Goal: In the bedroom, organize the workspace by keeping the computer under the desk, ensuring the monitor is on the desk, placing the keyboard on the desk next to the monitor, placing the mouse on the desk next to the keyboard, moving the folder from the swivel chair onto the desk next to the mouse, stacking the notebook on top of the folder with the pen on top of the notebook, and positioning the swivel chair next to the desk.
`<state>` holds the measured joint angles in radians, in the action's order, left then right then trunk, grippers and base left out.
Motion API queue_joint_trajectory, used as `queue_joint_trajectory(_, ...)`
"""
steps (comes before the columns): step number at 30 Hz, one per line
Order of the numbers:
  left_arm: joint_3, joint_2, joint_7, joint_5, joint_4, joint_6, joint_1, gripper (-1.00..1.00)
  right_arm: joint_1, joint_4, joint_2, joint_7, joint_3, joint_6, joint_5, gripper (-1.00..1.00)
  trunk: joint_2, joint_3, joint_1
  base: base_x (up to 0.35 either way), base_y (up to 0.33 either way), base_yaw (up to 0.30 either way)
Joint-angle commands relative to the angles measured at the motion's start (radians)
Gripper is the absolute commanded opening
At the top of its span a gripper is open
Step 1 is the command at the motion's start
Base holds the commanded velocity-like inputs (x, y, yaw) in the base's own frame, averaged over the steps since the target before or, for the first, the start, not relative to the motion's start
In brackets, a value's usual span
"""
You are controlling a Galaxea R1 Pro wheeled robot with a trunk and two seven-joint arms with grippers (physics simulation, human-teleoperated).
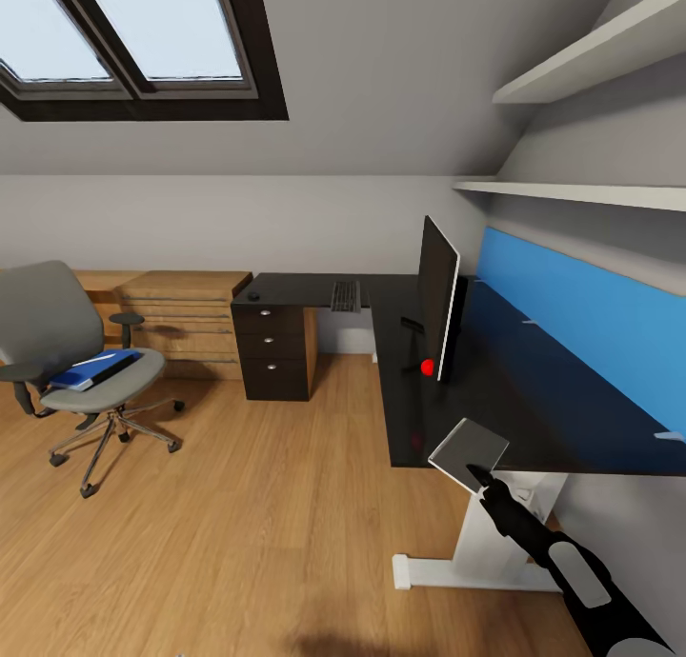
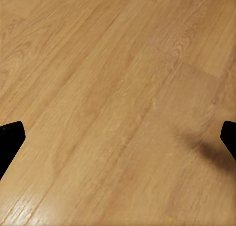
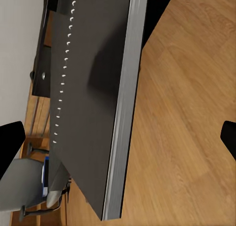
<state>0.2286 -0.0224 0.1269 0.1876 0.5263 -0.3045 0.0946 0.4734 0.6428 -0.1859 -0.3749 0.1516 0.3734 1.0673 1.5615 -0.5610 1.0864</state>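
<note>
Right claw (image 1: 488,484) at notebook

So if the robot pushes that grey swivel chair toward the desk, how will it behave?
The swivel chair would probably roll easily on its casters over the wooden floor. It may spin rather than travel straight, and the folder lying loose on its seat could slide.

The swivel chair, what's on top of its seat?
A blue folder lies flat on the swivel chair seat, beside one armrest. Whatever is beneath the folder is covered.

Monitor (image 1: 438,298) on desk (image 1: 534,390), keyboard (image 1: 345,296) behind.
</note>
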Motion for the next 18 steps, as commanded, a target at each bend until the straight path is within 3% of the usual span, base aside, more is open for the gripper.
queue_joint_trajectory(1,0.002,-0.001,-0.002,0.007,0.0,-0.003,0.001,1.0,0.001,0.0,0.0,-0.001,0.003,0.009,0.007,1.0,0.0,-0.001,0.0,0.0,0.0,0.0)
queue_joint_trajectory(18,0.002,-0.001,-0.002,0.007,0.0,-0.003,0.001,1.0,0.001,0.0,0.0,-0.001,0.003,0.009,0.007,1.0,0.0,-0.001,0.0,0.0,0.0,0.0)
